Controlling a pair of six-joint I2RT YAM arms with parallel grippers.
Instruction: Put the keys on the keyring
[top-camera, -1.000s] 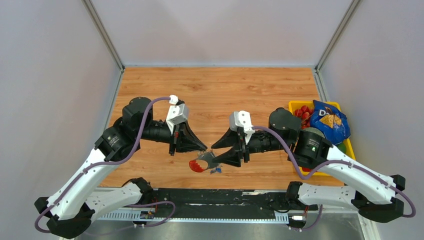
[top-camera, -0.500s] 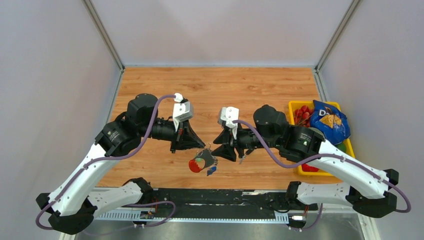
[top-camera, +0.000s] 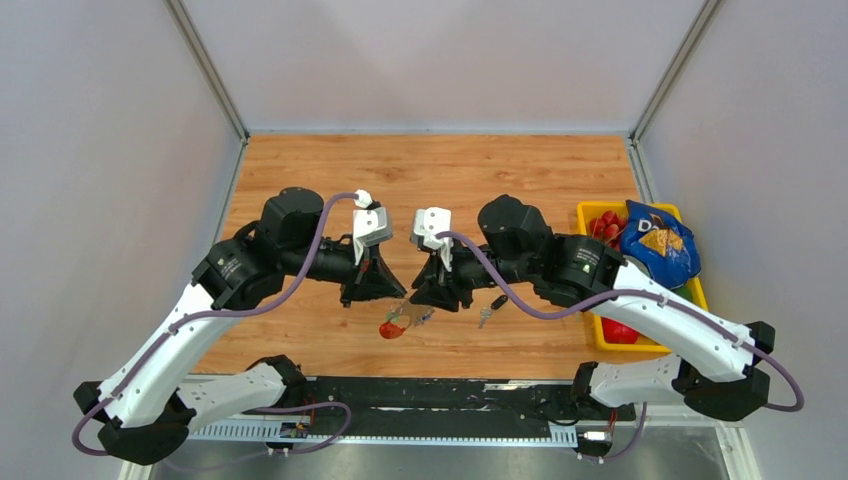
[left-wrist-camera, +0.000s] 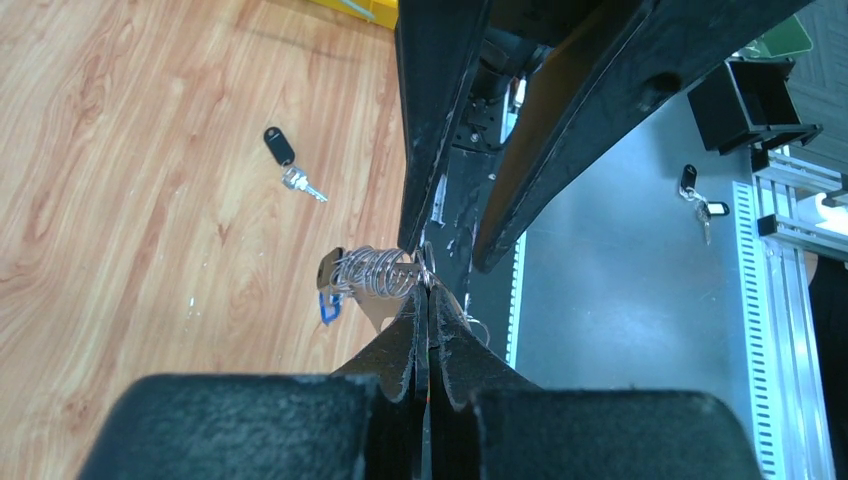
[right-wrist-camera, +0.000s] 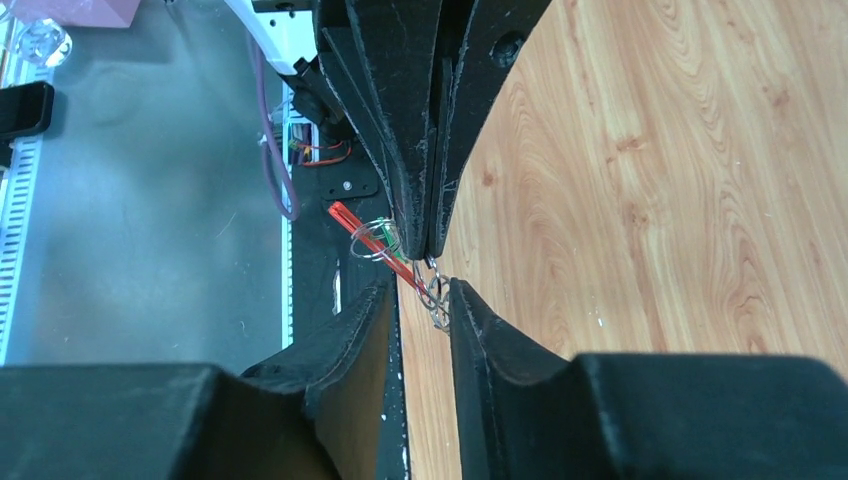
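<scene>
Pinching the keyring at the very tips of the left gripper. Both fingers pressed flat together with no gap, the wire coils bunched just ahead of them. Hanging just beneath those fingertips, in the same bunch: a red tag and a small blue piece.

Directly opposite, almost tip to tip with that grip: the right gripper, its jaws parted by a narrow gap. In that gap, a few small linked rings of the bunch. Cannot tell whether either finger touches them.

Farther out, beyond the left gripper's tips and on the outer side of the right gripper: the key. Flat on the wooden table, apart from both grippers and from the keyring, held by nothing. Black head toward the far side, silver blade toward the arm bases.

Farthest off, well past the right gripper along its own arm, at the table's edge: a yellow bin holding a blue bag and some red items.
</scene>
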